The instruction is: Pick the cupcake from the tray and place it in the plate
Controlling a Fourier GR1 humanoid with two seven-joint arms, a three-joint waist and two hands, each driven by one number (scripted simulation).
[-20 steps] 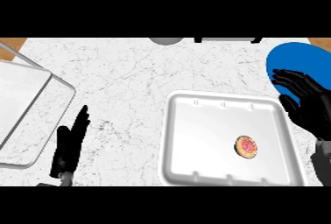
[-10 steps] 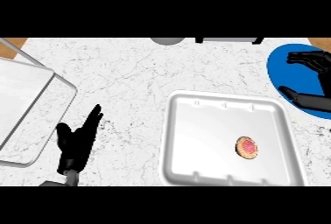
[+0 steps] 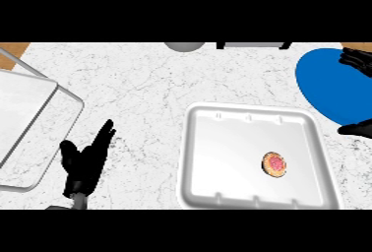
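You've got a white marbled counter (image 3: 145, 78), then the glossy white tray (image 3: 218, 147) lower right and the flat blue plate (image 3: 323, 83) at the right edge. Left hand (image 3: 83, 162) rests lower left, fingers straight. Right hand (image 3: 356, 61) is mostly cut off, can't tell. The cupcake (image 3: 274, 163) sits in the tray's right half: probably light and squishy, so take it by its sides.

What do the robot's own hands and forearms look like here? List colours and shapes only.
Left hand: matt black all over, slim tapering fingers and a separate thumb, joined at the wrist to a short grey forearm stub at the lower edge. Right hand: the same black, seen only in part at the right edge, with dark rounded finger segments. No cables, markings or sleeves are visible on either.
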